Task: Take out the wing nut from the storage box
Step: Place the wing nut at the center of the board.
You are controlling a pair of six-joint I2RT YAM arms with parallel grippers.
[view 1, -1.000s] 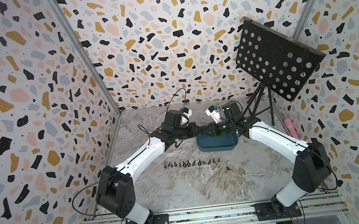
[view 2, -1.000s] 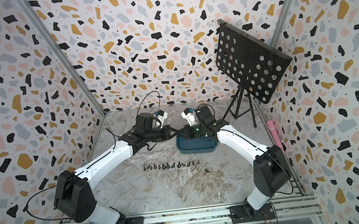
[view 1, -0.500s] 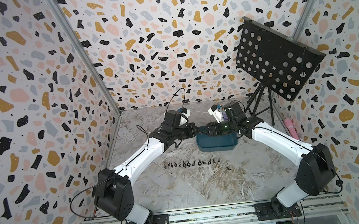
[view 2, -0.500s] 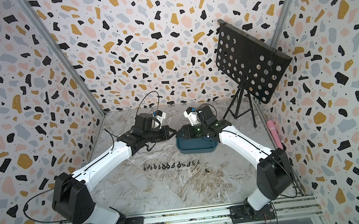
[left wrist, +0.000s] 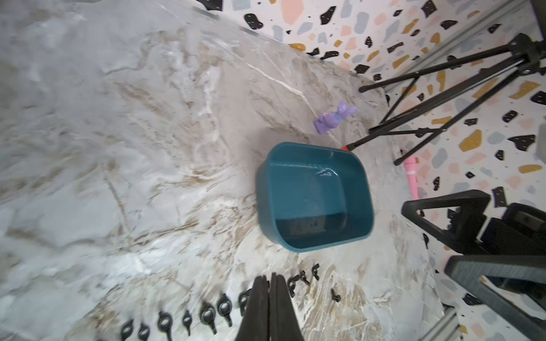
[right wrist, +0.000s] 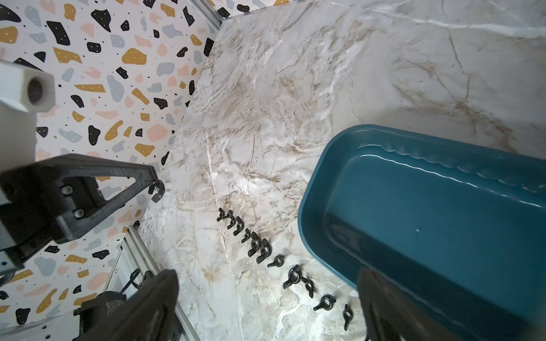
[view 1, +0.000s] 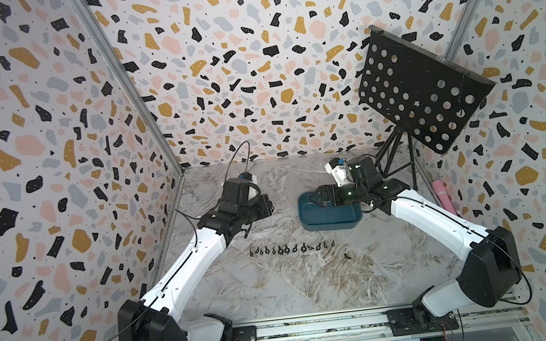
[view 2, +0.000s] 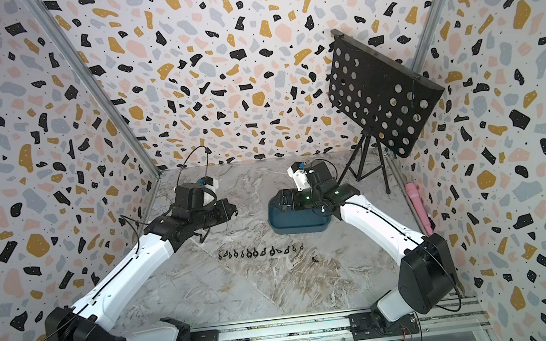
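terrazzo-pattern walls (view 1: 253, 59) on three sides, grey marble floor (view 1: 294, 290), black perforated stand (view 1: 422, 93) rear right

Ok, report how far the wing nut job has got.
Done: a row of wing nuts lies on the table beside the storage box. In hand: the right tool hangs open over the box. Remaining: no nut shows clearly inside.

Robot lab cell: terrazzo-print walls (view 1: 251, 42), marble-look tabletop (view 1: 278, 298), metal mounting rail (view 1: 316, 329).

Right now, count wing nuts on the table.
14: thirteen in a row in front of the storage box, one stray farther forward. The left gripper may pinch another; the box looks empty.
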